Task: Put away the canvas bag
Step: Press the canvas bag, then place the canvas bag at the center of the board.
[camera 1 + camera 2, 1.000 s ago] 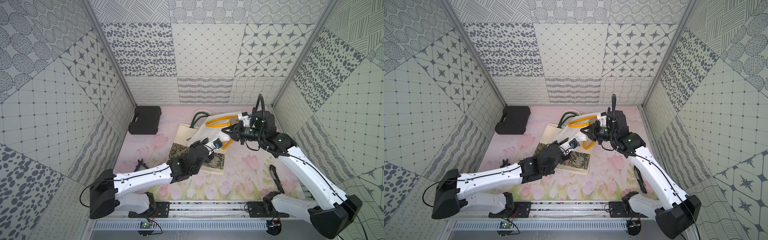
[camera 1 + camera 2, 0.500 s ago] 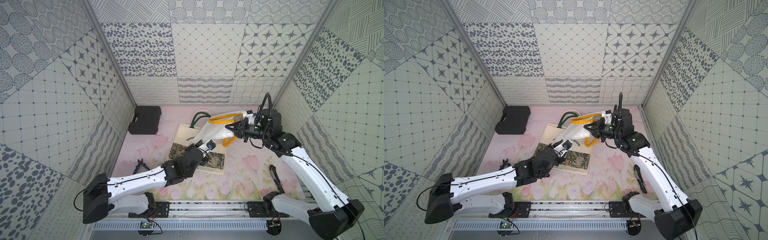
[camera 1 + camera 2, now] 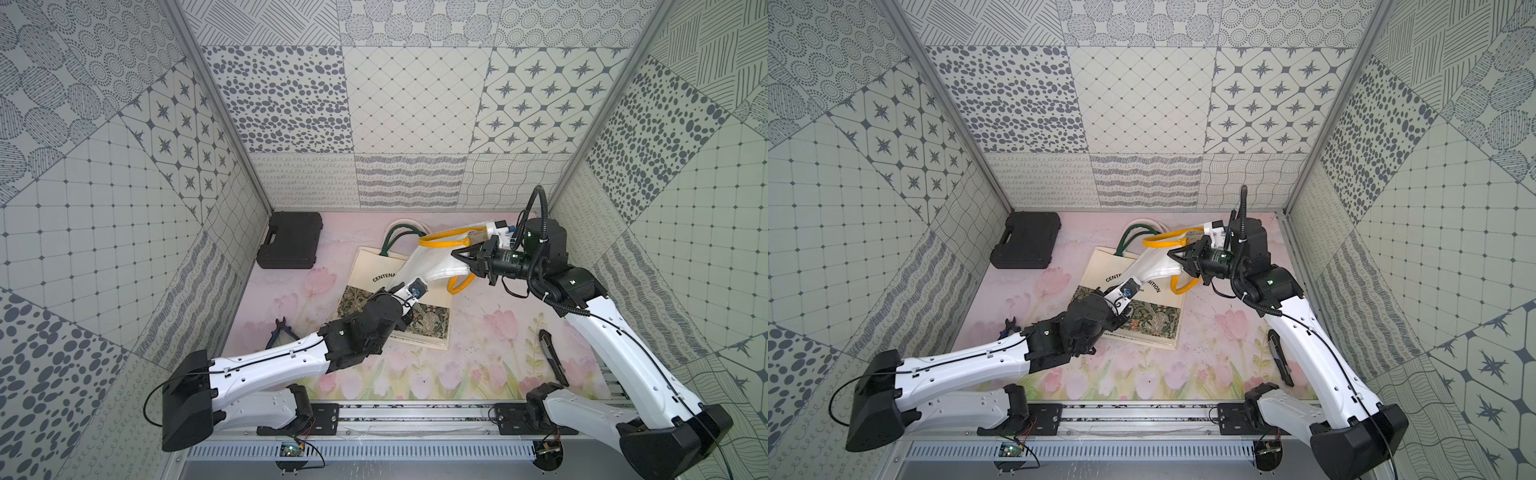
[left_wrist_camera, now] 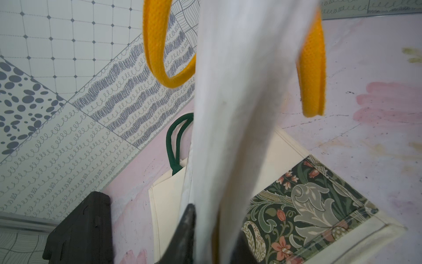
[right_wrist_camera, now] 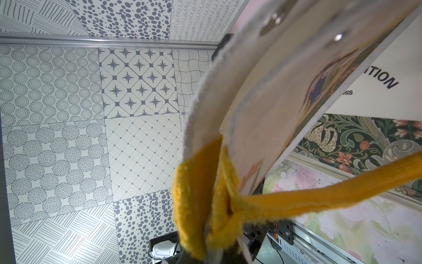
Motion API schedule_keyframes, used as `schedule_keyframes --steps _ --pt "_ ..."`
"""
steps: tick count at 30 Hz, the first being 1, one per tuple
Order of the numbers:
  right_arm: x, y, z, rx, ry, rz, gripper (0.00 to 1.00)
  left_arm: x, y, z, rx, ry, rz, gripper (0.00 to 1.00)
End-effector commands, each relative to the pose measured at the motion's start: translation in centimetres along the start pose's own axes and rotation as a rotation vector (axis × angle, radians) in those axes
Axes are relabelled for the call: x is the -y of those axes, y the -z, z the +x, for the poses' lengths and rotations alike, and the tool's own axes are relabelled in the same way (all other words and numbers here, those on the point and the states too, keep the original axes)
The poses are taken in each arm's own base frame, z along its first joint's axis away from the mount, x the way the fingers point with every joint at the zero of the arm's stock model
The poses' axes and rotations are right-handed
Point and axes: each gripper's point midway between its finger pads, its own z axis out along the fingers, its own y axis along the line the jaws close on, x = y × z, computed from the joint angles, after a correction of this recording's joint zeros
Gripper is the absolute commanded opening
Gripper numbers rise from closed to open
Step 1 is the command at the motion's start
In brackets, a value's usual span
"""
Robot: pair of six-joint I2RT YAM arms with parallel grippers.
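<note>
Bag: your white canvas bag with yellow handles (image 3: 432, 261) hangs in the air, stretched between both arms above the pink floral table (image 3: 478, 332).
Right fingers (image 3: 471, 255): closed tight on the bag's rim, right where a yellow handle joins.
Left fingers (image 4: 187, 228): they flank the bag's lower end and pinch it.
Beneath: a cream tote with green handles and a floral panel (image 3: 374, 270) lies flat on the table.
</note>
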Motion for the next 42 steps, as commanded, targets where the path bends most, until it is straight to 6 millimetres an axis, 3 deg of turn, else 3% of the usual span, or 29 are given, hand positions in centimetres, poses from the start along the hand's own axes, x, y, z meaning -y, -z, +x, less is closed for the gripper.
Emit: schedule_keyframes --steps 1,5,7,12,22,26,31,37,42 --pt "-6.3 2.8 0.7 0.025 0.144 -0.175 0.0 0.4 -0.1 1.2 -0.035 0.045 0.05 0.46" --pt "-6.8 3.5 1.2 0.019 0.151 -0.186 0.0 0.4 0.0 1.9 -0.048 0.049 0.05 0.2" --pt "-6.9 3.7 1.4 0.016 0.151 -0.188 0.0 0.6 0.1 2.2 -0.049 0.054 0.062 0.0" --pt "-6.7 4.0 1.8 0.014 0.148 -0.187 0.0 1.1 1.1 2.0 -0.023 0.088 0.126 0.0" --pt "-5.0 4.2 2.3 0.09 0.173 -0.06 0.0 6.4 7.6 -1.9 -0.033 0.361 0.725 0.0" --pt "-4.5 2.1 2.8 0.092 0.182 -0.009 0.0 7.6 9.2 -2.3 -0.114 0.49 0.841 0.0" --pt "-3.6 -2.0 2.5 0.089 0.188 0.066 0.0 7.3 9.8 -1.7 -0.164 0.638 0.851 0.0" --pt "-1.3 -7.4 1.5 0.053 0.113 0.126 0.0 4.3 8.0 0.8 -0.243 0.849 0.722 0.0" --pt "0.3 -10.7 0.5 0.039 0.048 0.205 0.0 2.1 6.9 1.6 -0.262 1.082 0.786 0.0"
